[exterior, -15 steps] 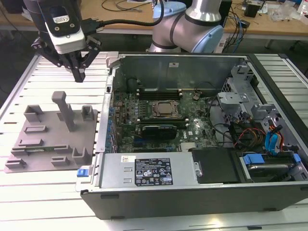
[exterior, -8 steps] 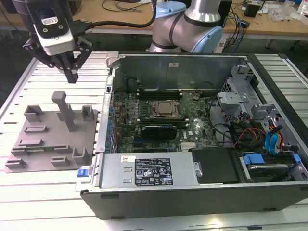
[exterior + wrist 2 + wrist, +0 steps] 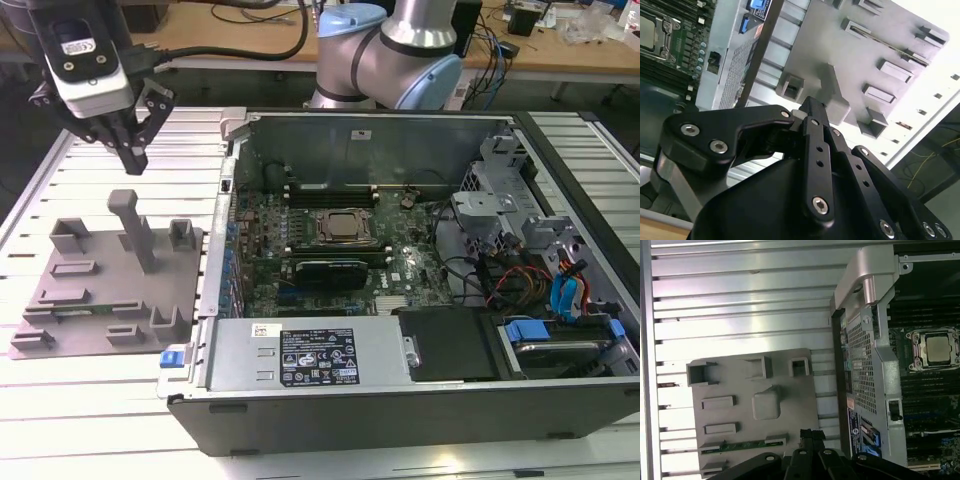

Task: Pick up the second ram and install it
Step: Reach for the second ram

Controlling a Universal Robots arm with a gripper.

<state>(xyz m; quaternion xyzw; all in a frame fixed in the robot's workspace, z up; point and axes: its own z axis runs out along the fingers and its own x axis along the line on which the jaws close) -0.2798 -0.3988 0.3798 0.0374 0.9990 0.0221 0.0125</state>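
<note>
The second ram is a thin green strip lying in a slot near the front edge of the grey holder tray, at the exterior view's left. Both wrist views show it too, as the ram and the ram, seated between small grey clips. My gripper hangs well above the tray's far side, over its tall upright post. Its fingertips are pressed together with nothing between them. In the first wrist view the gripper sits beside the tray's edge, clear of the ram.
An open computer case lies to the exterior view's right of the tray, with its motherboard and CPU socket exposed. Drive bays and cables fill its right end. The slatted metal table carries everything. The arm's base stands behind the case.
</note>
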